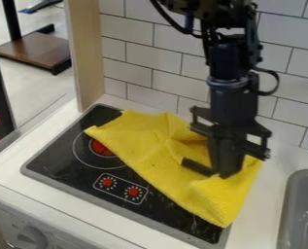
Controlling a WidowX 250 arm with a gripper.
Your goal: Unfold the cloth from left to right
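Claw [221,171] against yellow cloth [147,151]

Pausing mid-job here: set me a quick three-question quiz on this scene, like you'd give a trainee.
1. True or false: the yellow cloth leaves both small red dials on the stove top uncovered.
2. The gripper is at which thing? A) the wall tiles B) the cloth C) the red burner
3. Fill in: the gray sink sits at the ___ edge of the view.

Key: 1 true; 2 B; 3 right

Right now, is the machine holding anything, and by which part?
I can't tell: the gripper is down at the right part of the cloth; any grip is hidden.
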